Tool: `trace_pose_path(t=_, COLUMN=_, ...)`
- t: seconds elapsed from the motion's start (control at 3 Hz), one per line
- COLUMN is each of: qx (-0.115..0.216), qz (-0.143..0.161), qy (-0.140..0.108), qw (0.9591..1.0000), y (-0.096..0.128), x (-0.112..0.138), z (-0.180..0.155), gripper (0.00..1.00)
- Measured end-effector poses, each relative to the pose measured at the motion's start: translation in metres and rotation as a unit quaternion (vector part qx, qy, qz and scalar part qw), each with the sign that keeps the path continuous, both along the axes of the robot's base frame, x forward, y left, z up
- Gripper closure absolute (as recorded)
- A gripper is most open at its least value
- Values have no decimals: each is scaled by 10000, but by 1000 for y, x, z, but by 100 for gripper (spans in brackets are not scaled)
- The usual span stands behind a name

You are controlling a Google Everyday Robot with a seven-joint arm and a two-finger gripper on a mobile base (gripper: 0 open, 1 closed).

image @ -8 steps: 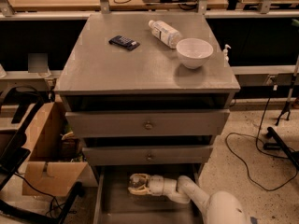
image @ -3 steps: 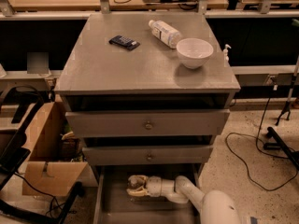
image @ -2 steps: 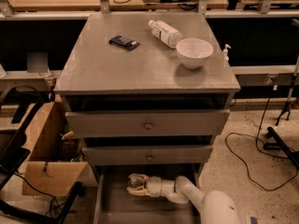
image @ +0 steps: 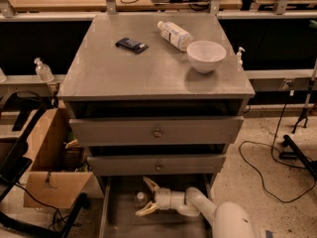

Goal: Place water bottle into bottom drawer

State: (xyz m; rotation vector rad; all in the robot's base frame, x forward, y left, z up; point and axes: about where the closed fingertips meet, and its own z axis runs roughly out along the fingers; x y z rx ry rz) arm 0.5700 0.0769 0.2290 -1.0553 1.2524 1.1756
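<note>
1. My gripper [image: 142, 197] is low down inside the bottom drawer [image: 117, 218], which stands pulled out from under the grey cabinet [image: 99, 78]. My arm [image: 198, 206] reaches into it from the lower right.
2. The gripper is released: its two pale fingers [image: 149, 184] are spread wide apart, one towards the back of the drawer and one towards the front.
3. The water bottle [image: 140, 202] sits in the drawer, in the gap between those spread fingers, on the left side of the gripper. Only its white cap and a little of the clear body show in the dim light. I cannot tell whether either finger touches it.
4. The two drawers above, each with a small round knob [image: 157, 132], are slightly out and overhang the back of the bottom drawer.
5. On the worktop a white bowl [image: 206, 55] stands near the right edge. Just behind it, to the left, a bottle with a large white label [image: 175, 34] lies on its side, and a dark flat device [image: 132, 44] lies further left.
6. A small pump bottle [image: 240, 55] stands beyond the cabinet's right edge.
7. An open cardboard box [image: 47, 167] rests on the floor left of the cabinet.
</note>
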Motion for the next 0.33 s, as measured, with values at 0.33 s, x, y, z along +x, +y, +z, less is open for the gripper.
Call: trace_pose_path(t=0.33, qx=0, qz=0, qy=0, qw=10000, y=0, x=0, z=0, gripper=0)
